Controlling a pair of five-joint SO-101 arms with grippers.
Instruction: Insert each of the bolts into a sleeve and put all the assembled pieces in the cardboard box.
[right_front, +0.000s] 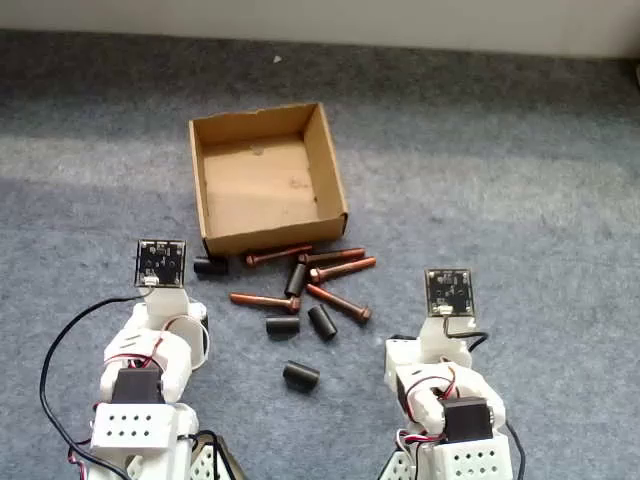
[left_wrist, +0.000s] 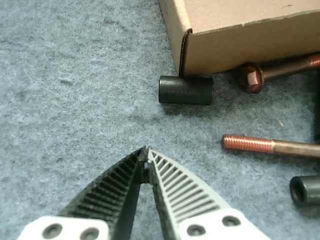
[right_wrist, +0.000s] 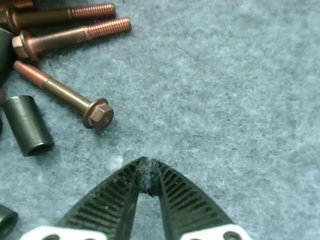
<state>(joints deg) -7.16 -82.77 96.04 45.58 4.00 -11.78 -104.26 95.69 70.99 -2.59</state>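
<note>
The open cardboard box (right_front: 331, 170) sits on the carpet at centre back with nothing in it. Several copper bolts (right_front: 343, 269) and several black sleeves (right_front: 283, 325) lie loose just in front of it, between the two arms. In the left wrist view my left gripper (left_wrist: 146, 152) is shut on nothing. It points at a sleeve (left_wrist: 186, 90) lying against the box corner (left_wrist: 240, 45), with a bolt (left_wrist: 270, 146) beside it. My right gripper (right_wrist: 147, 162) is shut too, holding nothing, a short way from a bolt (right_wrist: 65, 95) and a sleeve (right_wrist: 29, 125).
Grey carpet (right_front: 520, 190) covers the whole surface, with free room to the left and right of the box. The arm bases (right_front: 140, 400) stand at the near edge, and a black cable (right_front: 60, 350) loops beside the left-hand one.
</note>
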